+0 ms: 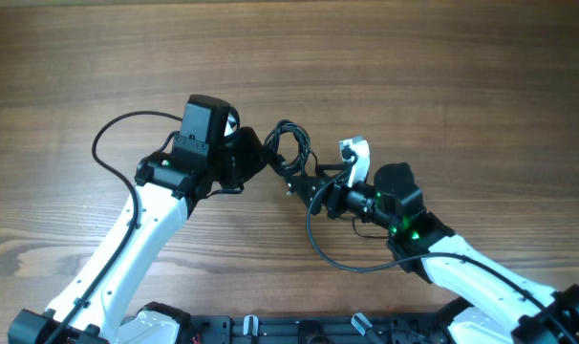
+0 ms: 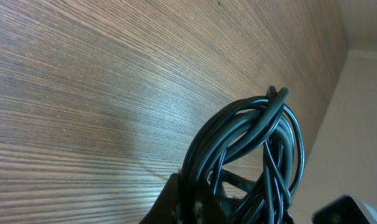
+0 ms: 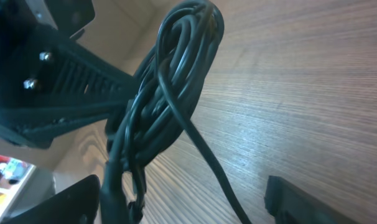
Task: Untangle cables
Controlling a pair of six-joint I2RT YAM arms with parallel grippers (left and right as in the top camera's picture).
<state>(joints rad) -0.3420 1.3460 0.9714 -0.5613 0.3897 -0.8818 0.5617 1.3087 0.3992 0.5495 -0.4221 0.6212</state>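
- Two claws meet near the middle of the table. The left claw (image 1: 267, 161) is clamped tight on the bundle of thin black flexible cables (image 1: 291, 143).
- From the left wrist, the coil rises straight out of this claw's dark fingers (image 2: 176, 202), its loops bunched together at the top.
- The right claw (image 1: 307, 182) has its jaws spread wide, one finger at each lower corner of its wrist view, and grips nothing.
- One strand leaves the bundle and runs down through the gap between those spread fingers.
- The bundle sits between the two claws, at the tip of the left one and just ahead of the right one.
- Beneath everything lies the brown wood-grain table (image 1: 414, 57). I cannot tell whether the coil touches it.
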